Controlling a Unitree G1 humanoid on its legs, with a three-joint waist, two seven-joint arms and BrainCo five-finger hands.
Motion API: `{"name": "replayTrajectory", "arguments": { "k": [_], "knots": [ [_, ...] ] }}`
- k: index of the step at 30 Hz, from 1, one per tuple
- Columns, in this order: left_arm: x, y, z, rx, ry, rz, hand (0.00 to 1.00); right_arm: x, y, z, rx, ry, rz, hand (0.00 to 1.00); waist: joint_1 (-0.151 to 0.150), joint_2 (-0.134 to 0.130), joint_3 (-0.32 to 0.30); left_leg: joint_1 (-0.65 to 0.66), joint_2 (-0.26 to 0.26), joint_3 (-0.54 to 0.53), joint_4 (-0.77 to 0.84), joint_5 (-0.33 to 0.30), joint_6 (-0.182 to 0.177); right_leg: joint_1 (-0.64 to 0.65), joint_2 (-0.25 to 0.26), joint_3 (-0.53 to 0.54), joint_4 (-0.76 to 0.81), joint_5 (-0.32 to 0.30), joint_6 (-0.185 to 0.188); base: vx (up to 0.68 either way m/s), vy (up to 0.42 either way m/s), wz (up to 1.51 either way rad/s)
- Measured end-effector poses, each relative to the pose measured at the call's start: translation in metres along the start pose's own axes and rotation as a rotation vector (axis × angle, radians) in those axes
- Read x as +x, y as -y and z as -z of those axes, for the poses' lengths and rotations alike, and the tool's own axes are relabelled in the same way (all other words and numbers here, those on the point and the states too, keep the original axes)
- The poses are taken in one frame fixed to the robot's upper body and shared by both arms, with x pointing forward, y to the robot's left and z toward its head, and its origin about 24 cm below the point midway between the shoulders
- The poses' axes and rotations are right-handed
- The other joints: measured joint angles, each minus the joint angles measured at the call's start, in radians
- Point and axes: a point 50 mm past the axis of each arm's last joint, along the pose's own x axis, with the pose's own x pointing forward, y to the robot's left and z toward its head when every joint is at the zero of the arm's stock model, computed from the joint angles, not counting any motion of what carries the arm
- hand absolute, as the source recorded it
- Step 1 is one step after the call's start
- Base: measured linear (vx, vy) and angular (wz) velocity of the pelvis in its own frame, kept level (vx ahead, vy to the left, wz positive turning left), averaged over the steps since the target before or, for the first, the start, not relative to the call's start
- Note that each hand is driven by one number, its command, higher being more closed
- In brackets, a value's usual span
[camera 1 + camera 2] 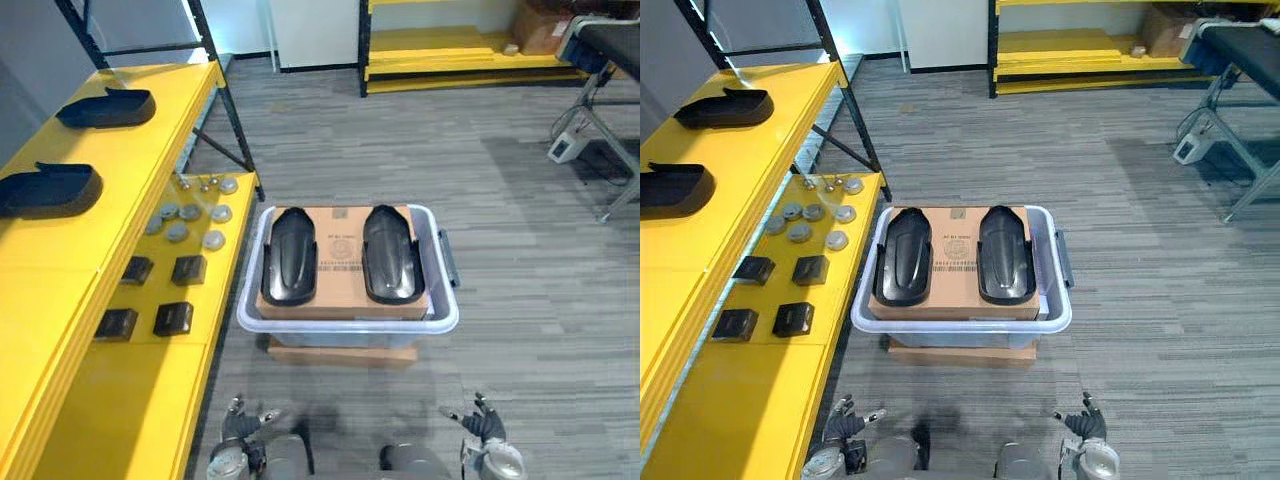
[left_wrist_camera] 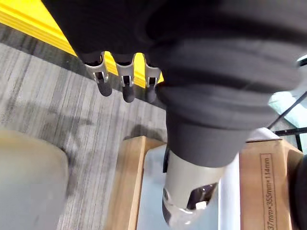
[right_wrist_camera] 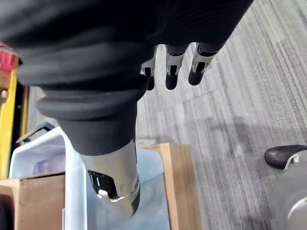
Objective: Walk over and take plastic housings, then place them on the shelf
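The yellow shelf runs along the robot's left. Its upper tier carries two black housings, one behind the other along its length, with bare board between and in front of them. Its lower tier holds a cluster of grey discs and four small black blocks. Straight ahead on the floor sits a clear bin on a wooden board, and the cardboard box inside fills it nearly to the rim. The task's things, two black plastic housings, lie lengthways side by side on the box top, one toward its left edge and one toward its right, not touching. They look like thin moulded shells: probably light and stiff, glossy enough to slip, and likely to flex or scuff if squeezed hard. Taking one across its long sides, or under its rim, seems the safer hold. Nothing covers them, though the bin's rim and its dark handle stand just beside the right one, and the shelf's black frame post is near on the left. The left hand and the right hand hang low, short of the bin, each empty with fingers straight and apart.
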Motion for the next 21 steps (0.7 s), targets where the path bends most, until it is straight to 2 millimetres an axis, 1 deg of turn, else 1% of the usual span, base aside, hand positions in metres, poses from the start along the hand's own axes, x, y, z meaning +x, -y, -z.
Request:
{"name": "replayTrajectory", "arguments": {
  "k": [2, 4, 6, 8, 9, 10, 11, 12, 14, 15, 17, 18, 20, 21],
  "knots": [
    [0.0, -0.002, 0.002, 0.004, -0.004, -0.004, 0.0, 0.0, 0.001, 0.001, 0.014, -0.002, 0.008, 0.0, 0.002, 0.005, -0.004, 0.013, -0.001, 0.007, -0.019, 0.003, 0.001, 0.0, 0.0, 0.006, -0.012, 0.001, 0.001, 0.01, 0.016, -0.09],
    [-0.002, -0.006, 0.007, 0.009, -0.018, -0.012, 0.0, 0.0, 0.005, -0.001, 0.05, 0.004, 0.029, 0.0, 0.001, 0.008, -0.021, 0.017, -0.003, 0.013, -0.049, 0.014, 0.002, -0.01, 0.003, 0.011, -0.016, 0.001, 0.001, 0.02, -0.007, -0.11],
    [-0.004, -0.007, 0.01, 0.011, -0.028, -0.015, 0.0, -0.001, 0.013, -0.009, 0.083, 0.041, 0.073, 0.0, 0.001, 0.009, -0.023, 0.032, -0.004, 0.017, -0.08, 0.025, -0.002, -0.009, 0.007, 0.015, -0.026, 0.002, 0.002, 0.02, -0.019, -0.08],
    [-0.006, -0.009, 0.015, 0.013, -0.04, -0.02, 0.0, -0.007, 0.031, -0.028, 0.122, 0.148, 0.147, 0.0, -0.002, 0.005, -0.028, 0.046, 0.0, 0.018, -0.111, 0.033, -0.006, -0.009, 0.014, 0.019, -0.03, 0.003, 0.002, 0.03, -0.034, -0.07],
    [-0.006, -0.01, 0.016, 0.015, -0.042, -0.021, 0.0, -0.009, 0.036, -0.035, 0.129, 0.179, 0.162, 0.0, -0.002, 0.004, -0.028, 0.047, 0.001, 0.019, -0.113, 0.033, -0.006, -0.009, 0.015, 0.02, -0.031, 0.003, 0.002, 0.05, -0.034, -0.07],
    [-0.007, -0.011, 0.018, 0.019, -0.047, -0.024, 0.0, -0.014, 0.045, -0.048, 0.14, 0.248, 0.196, 0.0, -0.005, -0.001, -0.034, 0.048, 0.002, 0.02, -0.122, 0.034, -0.008, -0.009, 0.017, 0.022, -0.034, 0.003, 0.002, 0.07, -0.033, -0.04],
    [-0.009, -0.014, 0.021, 0.026, -0.054, -0.028, 0.0, -0.018, 0.054, -0.063, 0.143, 0.322, 0.223, 0.0, -0.015, 0.001, -0.045, 0.048, 0.002, 0.021, -0.132, 0.038, -0.007, -0.009, 0.017, 0.021, -0.038, 0.004, 0.001, 0.07, -0.022, -0.02],
    [-0.009, -0.015, 0.022, 0.03, -0.057, -0.03, 0.0, -0.021, 0.057, -0.07, 0.145, 0.357, 0.235, 0.0, -0.019, -0.002, -0.047, 0.049, 0.002, 0.021, -0.136, 0.038, -0.007, -0.008, 0.018, 0.021, -0.041, 0.004, 0.001, 0.07, -0.012, -0.01],
    [-0.01, -0.019, 0.023, 0.053, -0.057, -0.036, 0.0, -0.032, 0.067, -0.1, 0.151, 0.498, 0.267, 0.0, -0.024, -0.011, -0.06, 0.05, 0.001, 0.022, -0.144, 0.04, -0.007, -0.008, 0.018, 0.021, -0.048, 0.006, 0.0, 0.05, -0.004, -0.01],
    [-0.01, -0.019, 0.023, 0.058, -0.056, -0.036, 0.0, -0.035, 0.069, -0.106, 0.15, 0.529, 0.273, 0.0, -0.024, -0.014, -0.062, 0.05, 0.001, 0.022, -0.144, 0.04, -0.007, -0.008, 0.018, 0.021, -0.049, 0.006, 0.0, 0.04, -0.001, 0.0],
    [-0.01, -0.02, 0.024, 0.069, -0.055, -0.036, 0.0, -0.044, 0.07, -0.135, 0.107, 0.654, 0.277, 0.0, -0.023, -0.023, -0.069, 0.05, 0.0, 0.021, -0.146, 0.04, -0.006, -0.006, 0.017, 0.022, -0.052, 0.006, 0.0, 0.02, 0.0, 0.01],
    [-0.01, -0.02, 0.024, 0.07, -0.055, -0.036, 0.0, -0.045, 0.069, -0.141, 0.094, 0.682, 0.277, 0.0, -0.022, -0.024, -0.07, 0.049, 0.0, 0.02, -0.146, 0.04, -0.006, -0.005, 0.017, 0.022, -0.055, 0.009, 0.0, 0.0, 0.0, 0.0],
    [-0.011, -0.02, 0.024, 0.071, -0.053, -0.028, 0.0, -0.049, 0.065, -0.163, 0.045, 0.77, 0.268, 0.0, -0.022, -0.021, -0.071, 0.047, 0.0, 0.019, -0.147, 0.045, 0.001, 0.002, 0.018, 0.022, -0.077, 0.025, -0.001, -0.01, 0.007, 0.02],
    [-0.011, -0.019, 0.024, 0.073, -0.05, -0.014, 0.0, -0.051, 0.059, -0.175, -0.001, 0.818, 0.255, 0.0, -0.022, -0.019, -0.071, 0.047, -0.002, 0.016, -0.151, 0.048, 0.003, 0.009, 0.016, 0.018, -0.089, 0.029, 0.001, -0.04, 0.011, 0.05]
  ]
}}
